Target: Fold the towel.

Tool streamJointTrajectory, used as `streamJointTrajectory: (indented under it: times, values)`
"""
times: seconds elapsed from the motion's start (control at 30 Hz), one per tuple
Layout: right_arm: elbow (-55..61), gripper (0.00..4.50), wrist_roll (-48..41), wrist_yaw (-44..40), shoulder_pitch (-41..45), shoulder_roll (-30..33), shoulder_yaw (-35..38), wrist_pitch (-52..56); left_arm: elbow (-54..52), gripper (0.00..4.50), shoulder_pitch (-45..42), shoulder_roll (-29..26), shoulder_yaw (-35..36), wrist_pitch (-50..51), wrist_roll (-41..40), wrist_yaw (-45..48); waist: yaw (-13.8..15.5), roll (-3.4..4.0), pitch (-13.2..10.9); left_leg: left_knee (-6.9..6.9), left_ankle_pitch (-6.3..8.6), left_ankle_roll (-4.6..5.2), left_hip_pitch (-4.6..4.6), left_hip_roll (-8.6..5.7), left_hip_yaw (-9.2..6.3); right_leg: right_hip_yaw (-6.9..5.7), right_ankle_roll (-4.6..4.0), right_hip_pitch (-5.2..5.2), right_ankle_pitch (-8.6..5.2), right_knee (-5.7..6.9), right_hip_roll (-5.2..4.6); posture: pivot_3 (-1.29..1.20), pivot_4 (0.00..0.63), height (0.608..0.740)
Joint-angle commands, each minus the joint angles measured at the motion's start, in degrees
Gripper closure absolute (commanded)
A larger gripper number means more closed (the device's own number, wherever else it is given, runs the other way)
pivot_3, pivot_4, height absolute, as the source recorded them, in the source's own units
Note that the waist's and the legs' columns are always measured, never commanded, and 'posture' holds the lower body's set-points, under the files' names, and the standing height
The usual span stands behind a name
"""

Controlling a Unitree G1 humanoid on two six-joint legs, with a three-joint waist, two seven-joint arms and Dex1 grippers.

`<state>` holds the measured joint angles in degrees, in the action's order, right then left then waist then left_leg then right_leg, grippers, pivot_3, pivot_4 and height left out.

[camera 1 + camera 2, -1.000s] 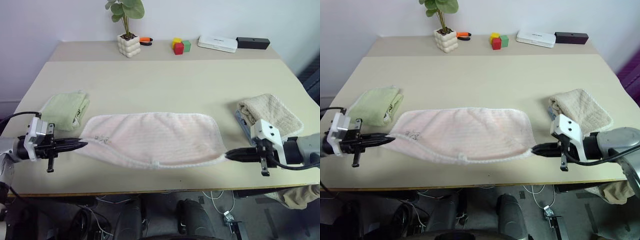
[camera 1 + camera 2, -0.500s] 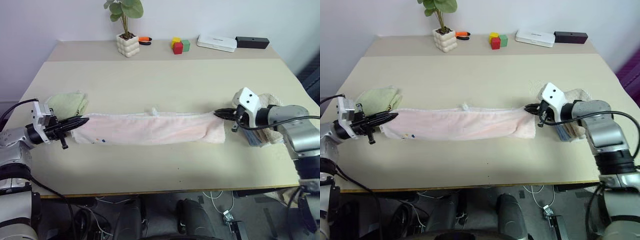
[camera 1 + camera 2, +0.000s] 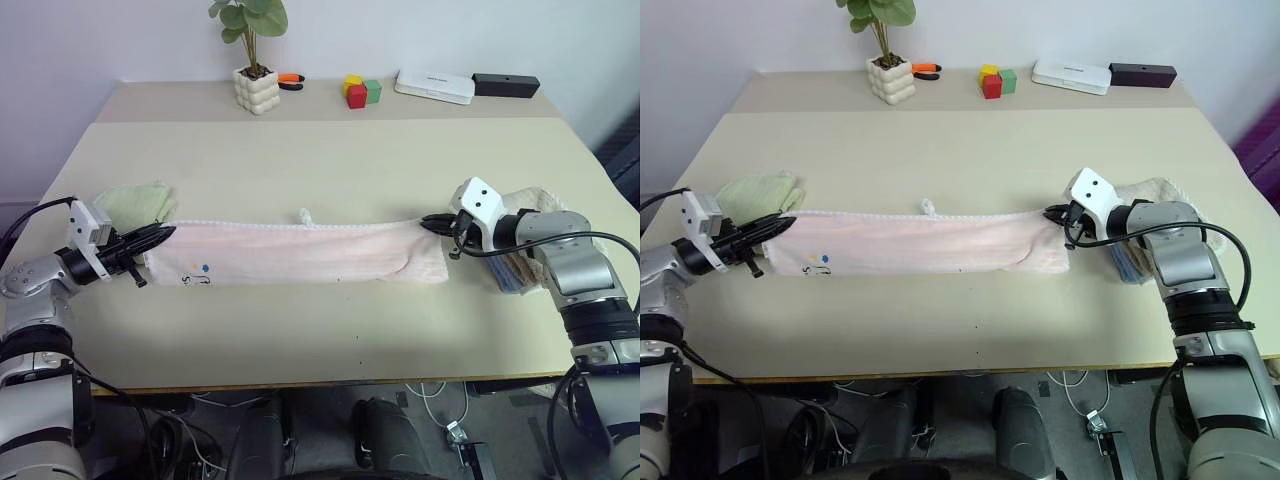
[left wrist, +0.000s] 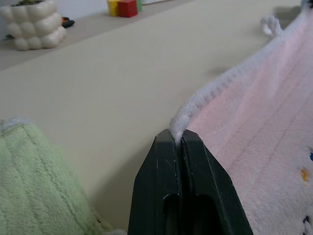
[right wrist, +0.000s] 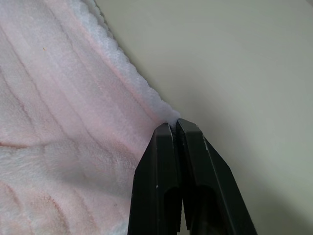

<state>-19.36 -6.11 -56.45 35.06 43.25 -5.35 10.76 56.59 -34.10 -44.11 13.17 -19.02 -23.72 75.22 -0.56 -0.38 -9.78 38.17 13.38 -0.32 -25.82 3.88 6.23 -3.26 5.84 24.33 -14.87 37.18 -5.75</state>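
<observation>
The pale pink towel (image 3: 300,255) lies folded lengthwise as a long strip across the middle of the table, a small dark print (image 3: 196,279) near its left end and a small loop (image 3: 305,216) on its far edge. My left gripper (image 3: 166,233) is shut on the towel's far left corner; the pinched white hem shows in the left wrist view (image 4: 177,131). My right gripper (image 3: 430,222) is shut on the far right corner, whose edge (image 5: 168,117) sits between the fingers in the right wrist view.
A folded light green towel (image 3: 135,203) lies just behind my left gripper. A beige folded towel (image 3: 548,200) sits under my right arm. At the table's back stand a potted plant (image 3: 256,85), coloured blocks (image 3: 361,92), a white box (image 3: 434,87) and a black box (image 3: 505,85).
Both grippers have carried the towel's near edge away from me over to its far edge, folding the wide sheet into a narrow strip. The print now faces up at the left end.
</observation>
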Motion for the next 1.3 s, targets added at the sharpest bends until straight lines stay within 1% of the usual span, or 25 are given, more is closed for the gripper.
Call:
streamJointTrajectory:
  times: [0.03,0.33,0.47,0.5,0.53,0.57,0.6,0.63,0.73,0.8,0.83,0.9,0.93,0.97,1.03,1.07,1.13,1.17,1.23,1.27,1.3]
  values:
    - [0.1,4.46,1.1,1.4,1.0,-0.3,1.0,-0.7,0.5,4.50,-1.8,0.5,1.8,-0.5,0.8,-3.1,0.0,0.00,0.0,0.00,0.00,0.00,0.00,0.00,0.00,0.00,0.00,0.00,0.00,0.00,0.00,0.00,0.150,0.735]
    - [-1.5,4.46,2.0,3.8,1.7,-1.2,1.5,-1.4,2.5,4.50,-4.2,2.4,1.9,-0.1,2.3,-7.1,-0.1,0.00,0.0,0.00,-0.01,-0.01,0.01,0.00,0.01,0.00,0.00,0.00,0.00,0.01,0.00,0.00,0.150,0.735]
    - [-2.2,4.46,3.5,5.3,1.5,-1.8,0.7,-2.2,2.7,4.50,-3.8,3.0,1.7,6.6,1.6,-4.5,-0.1,0.00,0.0,0.00,-0.01,-0.02,0.01,0.00,0.01,0.00,0.00,0.00,0.00,0.02,0.00,0.00,0.150,0.735]
    - [-2.2,4.46,3.1,5.0,1.5,-2.1,0.9,-1.4,2.4,4.50,-3.4,3.1,1.6,7.5,1.7,-4.4,-0.1,0.00,0.0,0.00,-0.01,-0.02,0.01,-0.01,0.02,0.00,0.00,0.00,0.00,0.02,0.00,0.00,0.150,0.735]
    - [-1.9,4.46,3.0,4.7,1.4,-2.3,0.9,-1.2,2.1,4.50,-2.8,3.3,1.4,6.0,2.7,-5.8,-0.1,0.00,0.0,0.00,-0.01,-0.02,0.01,-0.01,0.02,0.00,0.00,0.00,0.00,0.02,0.00,0.00,0.150,0.735]
    - [-1.7,3.92,2.5,4.7,1.4,-2.8,1.1,-0.4,1.7,3.90,-2.4,3.6,1.4,6.0,2.9,-6.1,-0.2,0.00,0.0,-0.01,-0.01,-0.02,0.01,0.00,0.01,0.00,0.00,0.00,0.00,0.02,0.00,0.00,0.150,0.735]
    - [-1.6,3.62,2.2,4.8,1.5,-3.0,1.3,0.2,1.4,3.58,-2.2,3.8,1.4,6.0,3.1,-6.2,-0.2,0.00,0.0,-0.01,-0.01,-0.02,0.02,0.00,0.01,0.00,0.00,0.00,0.00,0.02,0.00,0.00,0.150,0.735]
    - [-1.5,3.11,2.1,4.8,1.5,-3.2,1.4,0.5,1.0,3.12,-1.9,3.9,1.4,6.0,3.0,-5.7,-0.2,0.00,0.0,-0.01,-0.01,-0.02,0.03,0.00,0.01,0.00,0.00,0.00,0.00,0.02,0.00,0.00,0.150,0.735]
    - [-2.1,1.58,3.7,6.0,1.9,-2.2,1.9,-1.2,-1.5,1.54,-2.3,3.6,2.8,5.9,1.8,-5.2,0.0,0.00,0.0,-0.01,-0.02,-0.03,0.02,0.00,0.01,0.00,0.00,0.00,0.00,0.03,0.00,0.00,0.150,0.735]
    - [-2.1,0.57,3.4,6.4,2.4,-1.7,2.7,-1.0,-3.0,0.53,-2.9,3.5,3.7,6.7,1.2,-6.5,0.0,0.00,0.0,0.00,-0.02,-0.03,0.01,0.00,0.01,0.00,0.00,0.00,0.00,0.02,0.00,0.00,0.150,0.735]
    - [-1.8,0.13,3.1,6.9,2.6,-1.6,3.3,-1.1,-3.9,0.03,-3.0,3.5,4.1,7.0,1.2,-7.7,0.0,0.00,0.0,0.00,-0.02,-0.03,0.01,0.00,0.01,0.00,0.00,0.00,0.00,0.02,0.00,0.00,0.150,0.735]
    - [-0.6,0.13,1.4,8.0,3.0,-2.1,5.3,-0.1,-6.6,0.03,-3.1,3.7,5.0,9.8,-0.2,-8.7,-0.1,0.00,0.0,0.00,-0.02,-0.03,0.02,0.00,0.00,0.00,0.00,0.00,0.00,0.03,0.00,0.00,0.150,0.735]
    - [0.7,0.13,-0.2,8.8,3.1,-2.9,6.9,1.5,-9.1,0.03,-3.1,4.2,5.8,13.3,-2.1,-9.2,-0.2,0.00,0.0,-0.01,-0.02,-0.04,0.02,0.00,0.00,0.00,0.00,0.00,0.00,0.03,0.00,0.00,0.150,0.735]
    - [2.3,0.11,-2.2,9.5,3.1,-4.0,8.4,3.4,-11.5,0.28,-3.2,4.7,6.6,16.1,-3.7,-10.1,-0.1,0.00,0.0,-0.01,-0.02,-0.03,0.02,0.00,0.00,0.00,0.00,0.00,0.00,0.03,0.00,0.00,0.150,0.735]
    - [7.1,0.75,-6.6,10.8,2.2,-6.8,10.6,8.8,-18.1,1.06,-2.5,6.6,7.9,23.2,-8.1,-11.8,-0.1,0.00,0.0,-0.01,-0.10,-0.17,0.02,0.00,-0.02,0.00,0.01,0.00,0.00,0.03,0.00,0.00,0.150,0.735]
    - [9.5,1.04,-8.1,11.7,1.4,-8.2,11.3,10.3,-21.6,1.57,-1.7,8.1,8.1,25.3,-9.3,-13.6,-0.1,-0.01,0.0,-0.01,-0.20,-0.35,0.02,0.00,-0.03,0.00,0.01,-0.01,0.00,0.04,0.00,0.00,0.150,0.735]
    - [12.7,1.94,-10.3,14.2,0.5,-10.9,12.9,13.4,-28.0,2.53,-0.1,11.0,8.1,28.9,-11.1,-16.9,-0.1,-0.01,0.0,0.00,-0.21,-0.36,0.03,0.00,-0.06,0.00,0.01,-0.05,0.00,0.06,0.00,0.00,0.150,0.735]
    - [13.7,2.54,-11.0,15.3,0.3,-11.8,13.4,14.7,-30.2,3.09,0.5,11.9,8.2,30.3,-11.6,-18.0,-0.1,-0.01,0.0,0.00,-0.22,-0.36,0.05,0.00,-0.07,0.00,0.01,-0.08,0.01,0.05,0.00,0.00,0.150,0.735]
    - [17.5,3.63,-13.0,22.6,-0.6,-18.0,14.9,17.8,-38.5,4.14,2.6,16.4,7.2,34.5,-14.0,-23.1,-0.1,-0.02,0.0,0.00,-0.22,-0.36,0.06,-0.01,-0.06,0.01,0.01,-0.10,0.01,0.04,0.00,0.00,0.150,0.735]
    - [20.0,4.16,-13.9,26.8,-1.6,-21.8,15.3,19.3,-42.3,4.50,3.8,18.7,6.4,35.7,-14.6,-25.5,0.0,-0.02,0.0,-0.01,-0.22,-0.36,0.07,0.00,-0.08,0.01,0.02,-0.11,0.01,0.04,0.01,0.00,0.150,0.735]
    - [22.9,4.45,-14.9,31.1,-2.9,-26.2,15.5,20.9,-45.6,4.50,5.0,21.2,5.4,36.5,-14.7,-27.9,0.0,-0.02,0.0,-0.01,-0.22,-0.37,0.10,0.00,-0.09,0.01,0.02,-0.13,0.01,0.06,0.01,0.00,0.150,0.735]
